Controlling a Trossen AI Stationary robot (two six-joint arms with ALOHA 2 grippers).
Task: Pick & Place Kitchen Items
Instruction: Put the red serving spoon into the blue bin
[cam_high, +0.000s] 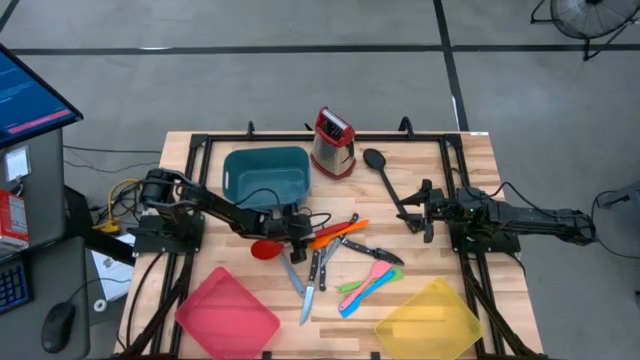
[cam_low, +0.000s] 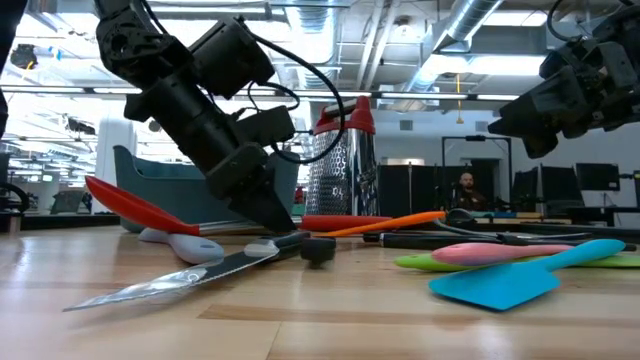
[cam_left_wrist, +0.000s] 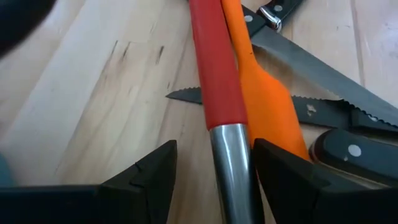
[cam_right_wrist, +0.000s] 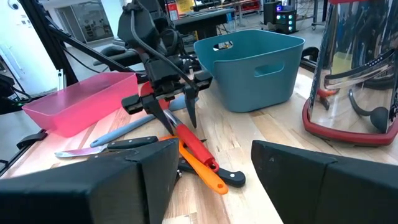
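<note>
High view, trays: I am seeing the teal plastic tub (cam_high: 265, 172), the pink tray (cam_high: 228, 313) and the yellow tray (cam_high: 430, 322) all looking bare inside, so I judge nothing is placed yet.
High view, items: the black ladle (cam_high: 385, 178), the steel knives with black handles (cam_high: 310, 280) and the small pink, green and blue plastic utensils (cam_high: 368, 281) are all lying on the wooden desk (cam_high: 450, 240), all but the ladle in a loose heap between the trays.
High view, arms: my left hand (cam_high: 300, 229) is reaching down into the heap; my right hand (cam_high: 408, 213) is waiting just beside the ladle's handle.
Low view: my left hand (cam_low: 272, 212) is pressing down to the desk among the knives; the steel box grater (cam_low: 345, 168) is standing behind.
Left wrist view: my fingers (cam_left_wrist: 149, 177) are standing wide, straddling the red-handled steel spoon (cam_left_wrist: 217, 81) without clamping it; an orange plastic utensil (cam_left_wrist: 261, 93) is touching it alongside.
Right wrist view: my right fingers (cam_right_wrist: 155, 171) are standing wide, gripping nothing.
Progress: I am judging this as the first pick, with every item left to move.
</note>
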